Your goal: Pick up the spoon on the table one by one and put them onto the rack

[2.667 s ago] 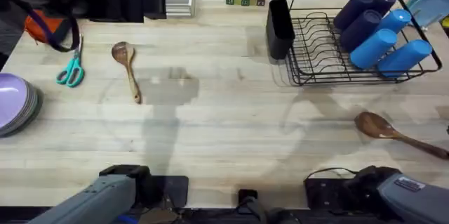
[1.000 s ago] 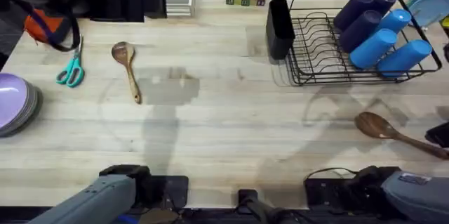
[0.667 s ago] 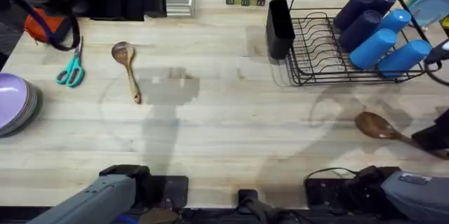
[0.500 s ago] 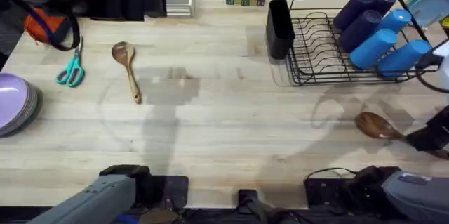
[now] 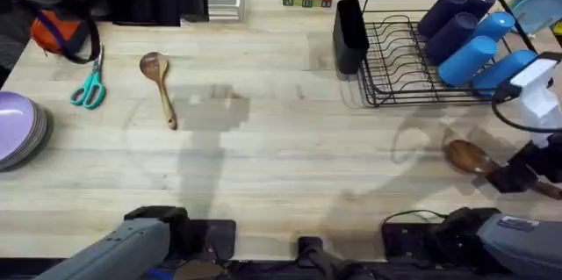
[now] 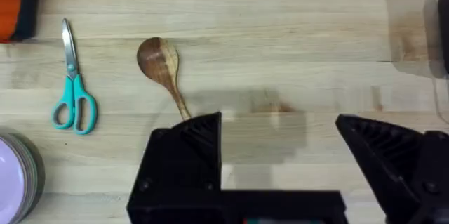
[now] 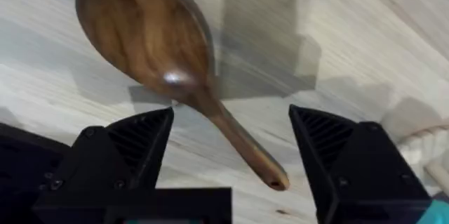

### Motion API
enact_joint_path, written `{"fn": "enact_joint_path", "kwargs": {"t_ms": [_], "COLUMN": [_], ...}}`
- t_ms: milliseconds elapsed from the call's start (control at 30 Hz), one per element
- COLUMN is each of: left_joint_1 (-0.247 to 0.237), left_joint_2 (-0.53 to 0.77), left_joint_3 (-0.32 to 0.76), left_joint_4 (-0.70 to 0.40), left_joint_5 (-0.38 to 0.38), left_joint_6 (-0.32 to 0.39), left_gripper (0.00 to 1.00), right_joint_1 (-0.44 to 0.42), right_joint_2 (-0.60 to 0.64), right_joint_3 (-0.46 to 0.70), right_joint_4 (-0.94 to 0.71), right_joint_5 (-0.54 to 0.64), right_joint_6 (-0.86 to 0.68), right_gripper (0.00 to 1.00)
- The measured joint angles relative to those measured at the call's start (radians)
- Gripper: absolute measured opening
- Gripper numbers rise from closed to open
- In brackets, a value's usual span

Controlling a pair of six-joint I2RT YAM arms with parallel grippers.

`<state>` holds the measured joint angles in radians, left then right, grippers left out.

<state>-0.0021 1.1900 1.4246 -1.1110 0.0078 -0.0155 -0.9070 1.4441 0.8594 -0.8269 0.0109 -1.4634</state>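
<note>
Dark brown, the nearer spoon [image 5: 471, 157] lies flat on the bench [image 5: 281, 140], its handle between the spread fingers of the right gripper [image 7: 231, 150]. The tan spoon [image 5: 159, 85] lies far left; the left gripper [image 6: 280, 161] is released. The rack [image 5: 421, 52] holds blue cups [image 5: 479, 39].

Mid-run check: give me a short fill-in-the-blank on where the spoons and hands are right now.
1. The right hand is open, its fingers on either side of the dark spoon's ____.
2. The light spoon lies on the table beside the teal ____.
3. The rack holds blue ____.
4. The left hand's fingers are ____.

Missing: handle; scissors; cups; open
</note>
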Motion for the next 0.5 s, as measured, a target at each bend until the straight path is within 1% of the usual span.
{"fn": "enact_joint_path", "kwargs": {"t_ms": [267, 500], "left_joint_1": [0.0, 0.0], "left_joint_2": [0.0, 0.0], "left_joint_3": [0.0, 0.0], "left_joint_4": [0.019, 0.023], "left_joint_5": [0.0, 0.0], "left_joint_6": [0.0, 0.0], "left_gripper": [0.993, 0.993], "right_joint_1": [-0.001, -0.001], "right_joint_2": [0.006, 0.009], "right_joint_3": [-0.035, -0.035], "right_joint_4": [0.01, 0.012], "right_joint_5": [0.0, 0.002], "right_joint_6": [-0.034, -0.041], "right_gripper": [0.992, 0.992]}}
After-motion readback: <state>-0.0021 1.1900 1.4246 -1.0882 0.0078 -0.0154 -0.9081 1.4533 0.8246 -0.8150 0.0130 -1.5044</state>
